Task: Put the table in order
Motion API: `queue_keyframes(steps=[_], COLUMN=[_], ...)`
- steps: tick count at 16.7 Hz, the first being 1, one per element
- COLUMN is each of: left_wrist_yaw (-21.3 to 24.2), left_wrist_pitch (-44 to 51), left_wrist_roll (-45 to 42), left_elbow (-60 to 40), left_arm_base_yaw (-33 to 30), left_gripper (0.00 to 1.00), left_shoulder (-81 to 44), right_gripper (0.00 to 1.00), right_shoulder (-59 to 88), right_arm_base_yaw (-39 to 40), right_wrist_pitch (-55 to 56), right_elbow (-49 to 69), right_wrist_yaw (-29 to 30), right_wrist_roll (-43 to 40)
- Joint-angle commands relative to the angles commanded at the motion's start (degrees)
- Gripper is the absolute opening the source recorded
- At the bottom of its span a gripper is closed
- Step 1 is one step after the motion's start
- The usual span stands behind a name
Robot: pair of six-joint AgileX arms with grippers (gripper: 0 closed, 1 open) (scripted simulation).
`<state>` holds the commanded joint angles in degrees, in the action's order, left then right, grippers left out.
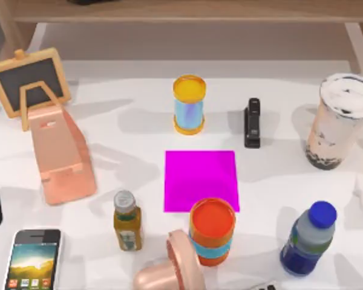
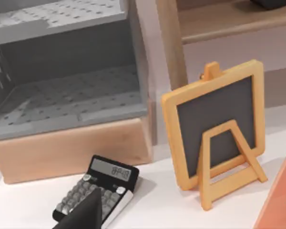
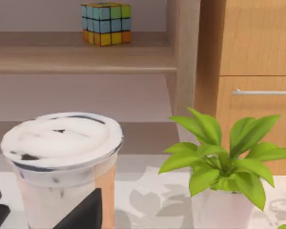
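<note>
Table (image 1: 139, 130) — white, cluttered — beneath left gripper (image 2: 83, 214) beside calculator (image 2: 97, 191).

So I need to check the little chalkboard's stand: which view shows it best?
The left wrist view: the chalkboard stands close and whole, easel legs plain. The top view shows it smaller, at the table's left. The right wrist view faces elsewhere.
</note>
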<state>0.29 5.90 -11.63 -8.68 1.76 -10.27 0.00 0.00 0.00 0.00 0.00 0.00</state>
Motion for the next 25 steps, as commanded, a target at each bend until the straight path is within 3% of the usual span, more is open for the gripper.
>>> queue_keyframes(steps=[6,19,25], left_wrist_yaw=[0.48,0.53,0.19], left_wrist_pitch=[13.77,49.51,59.66], left_wrist_roll=[-27.73,-104.47,-127.36], left_elbow=[-19.93,-70.05,-83.87], left_arm_base_yaw=[4.01,14.42,17.37], left_gripper=[1.0,1.0,1.0], left_shoulder=[-23.91,-86.18,-103.95], right_gripper=[1.0,1.0,1.0], right_shoulder=[0.0,0.0,0.0], right_arm_base_yaw=[0.0,0.0,0.0], right_wrist_pitch=[0.0,0.0,0.0], right_elbow=[0.0,0.0,0.0], right_wrist_yaw=[0.0,0.0,0.0], right_wrist_roll=[0.0,0.0,0.0])
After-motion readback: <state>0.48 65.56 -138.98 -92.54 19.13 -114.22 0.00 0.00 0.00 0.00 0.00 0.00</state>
